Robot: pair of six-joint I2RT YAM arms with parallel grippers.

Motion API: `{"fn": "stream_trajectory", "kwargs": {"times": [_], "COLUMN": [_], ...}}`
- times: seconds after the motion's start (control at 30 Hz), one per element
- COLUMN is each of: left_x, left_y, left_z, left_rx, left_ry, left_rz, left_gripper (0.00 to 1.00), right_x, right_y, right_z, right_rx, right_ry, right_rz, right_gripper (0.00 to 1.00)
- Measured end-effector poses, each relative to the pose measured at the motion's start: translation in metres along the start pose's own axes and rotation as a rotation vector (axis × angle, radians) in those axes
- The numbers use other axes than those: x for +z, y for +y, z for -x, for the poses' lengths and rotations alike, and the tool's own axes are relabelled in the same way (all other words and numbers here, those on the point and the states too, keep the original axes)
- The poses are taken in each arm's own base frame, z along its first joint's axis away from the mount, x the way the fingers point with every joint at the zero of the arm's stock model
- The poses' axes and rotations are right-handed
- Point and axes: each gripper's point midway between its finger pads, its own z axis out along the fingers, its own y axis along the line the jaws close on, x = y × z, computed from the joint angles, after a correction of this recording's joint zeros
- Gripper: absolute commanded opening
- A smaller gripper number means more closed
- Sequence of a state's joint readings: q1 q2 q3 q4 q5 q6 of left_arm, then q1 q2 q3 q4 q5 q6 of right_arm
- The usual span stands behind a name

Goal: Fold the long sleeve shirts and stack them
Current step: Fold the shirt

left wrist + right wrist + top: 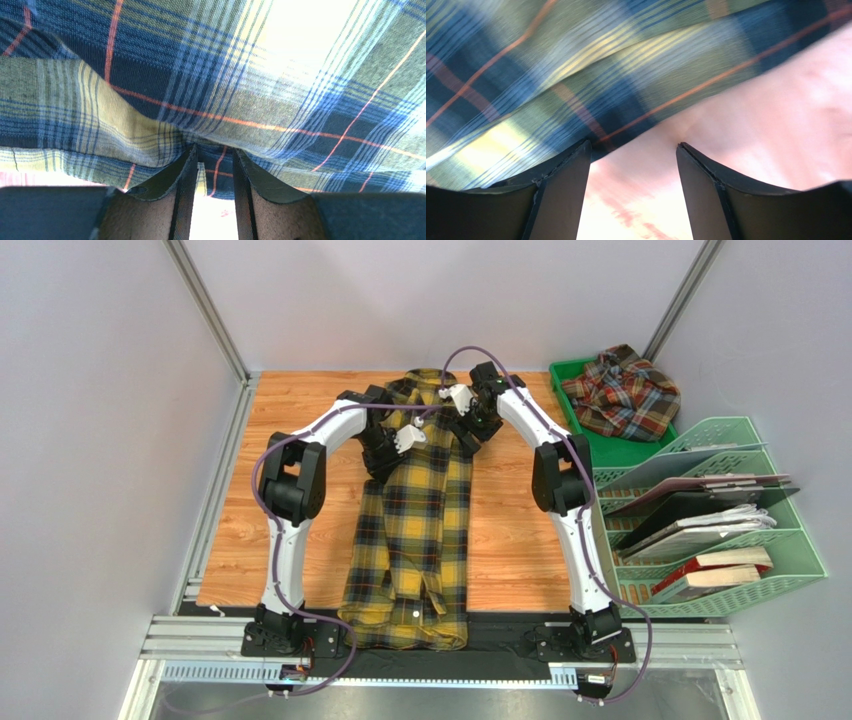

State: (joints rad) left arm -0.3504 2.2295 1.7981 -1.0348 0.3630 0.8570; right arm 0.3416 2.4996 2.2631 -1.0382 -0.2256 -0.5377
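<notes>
The yellow and black check shirt [415,530] lies lengthwise down the middle of the wooden table [290,530], collar at the far end and hem over the near edge. My left gripper [398,445] is at the shirt's upper left part. In the left wrist view it [215,150] is part open at a fold of the yellow cloth [250,75]. My right gripper [466,430] is at the shirt's upper right edge. In the right wrist view it [633,145] is open, with the cloth edge [551,65] by its left fingertip and bare table between the jaws. The rust-red shirt [625,392] lies crumpled in the tray.
A green plastic tray [620,450] stands at the far right of the table. A green file rack [700,530] holding folders and books stands to the right of the right arm. Grey walls close in the back and both sides.
</notes>
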Motion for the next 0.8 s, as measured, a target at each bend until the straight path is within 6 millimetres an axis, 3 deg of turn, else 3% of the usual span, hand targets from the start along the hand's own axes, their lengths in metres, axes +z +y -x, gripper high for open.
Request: {"fn": "stream_trajectory", "kwargs": {"times": [0.17, 0.33, 0.5, 0.63, 0.8], "left_x": [0.003, 0.003, -0.011, -0.037, -0.046], "left_y": [-0.005, -0.007, -0.012, -0.024, -0.041], "left_z": [0.009, 0.012, 0.010, 0.005, -0.001], "left_rx": [-0.013, -0.052, -0.104, -0.077, 0.028], "left_ry": [0.015, 0.019, -0.049, -0.100, -0.119], "left_rz": [-0.007, -0.012, -0.037, -0.036, -0.038], "left_gripper": [0.38, 0.52, 0.66, 0.71, 0.75], "right_x": [0.001, -0.003, -0.027, -0.044, -0.028], "right_y": [-0.023, -0.018, 0.031, 0.070, 0.120], "right_z": [0.005, 0.000, -0.032, -0.032, -0.027], "right_rx": [0.037, 0.037, 0.014, -0.084, -0.216], "right_ry": [-0.022, -0.039, -0.021, -0.051, -0.030], "right_rz": [-0.052, -0.017, 0.141, 0.222, 0.292], "right_gripper": [0.66, 0.67, 0.70, 0.70, 0.70]}}
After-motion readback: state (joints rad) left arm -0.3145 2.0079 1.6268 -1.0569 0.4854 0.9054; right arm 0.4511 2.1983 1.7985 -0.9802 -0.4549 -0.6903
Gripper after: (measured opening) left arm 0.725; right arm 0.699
